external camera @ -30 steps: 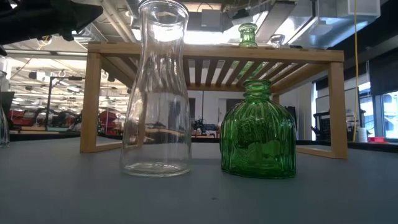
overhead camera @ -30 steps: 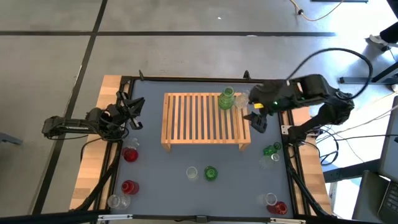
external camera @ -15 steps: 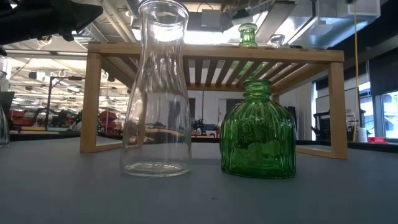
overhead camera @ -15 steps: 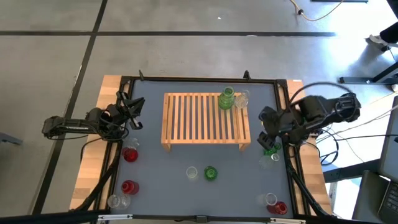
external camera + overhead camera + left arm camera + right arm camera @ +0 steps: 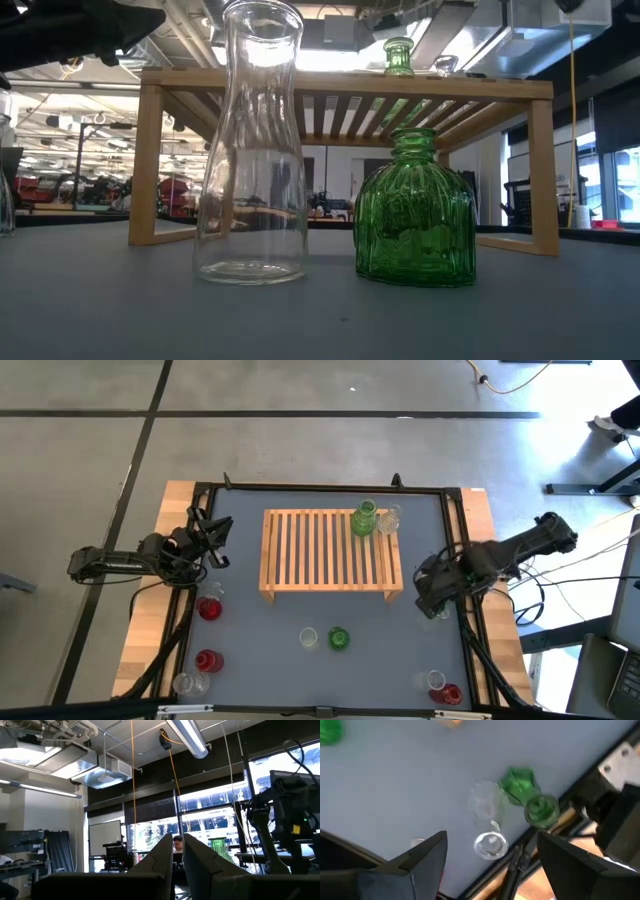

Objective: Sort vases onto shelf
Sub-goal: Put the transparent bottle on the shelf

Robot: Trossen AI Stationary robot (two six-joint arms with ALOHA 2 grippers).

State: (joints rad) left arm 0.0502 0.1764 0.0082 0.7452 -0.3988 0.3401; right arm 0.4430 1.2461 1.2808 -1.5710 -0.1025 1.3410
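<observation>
The shelf [image 5: 330,550] of light wooden slats stands mid-table and carries a green vase [image 5: 365,518] and a clear vase [image 5: 388,518] at its far right corner. My right gripper [image 5: 492,851] is open and hovers above a standing clear vase [image 5: 487,827] and a green vase [image 5: 527,795] by the table's right edge. In the high view the right gripper [image 5: 432,598] covers those two. My left gripper [image 5: 218,535] waits, shut, at the left edge. The low view shows the shelf [image 5: 340,85] behind a tall clear vase [image 5: 250,150] and a squat green one [image 5: 415,210].
Two red vases [image 5: 209,608] [image 5: 207,659] and a clear one [image 5: 185,683] stand near the left edge. A clear vase [image 5: 308,638] and a green vase [image 5: 339,639] stand in front of the shelf. A clear [image 5: 435,680] and a red vase [image 5: 450,694] sit at the near right corner.
My right gripper has left the shelf's far right corner. It has swung toward the table's near right, down over the green and clear vases at the right edge. The vases on the shelf have stayed where they were.
</observation>
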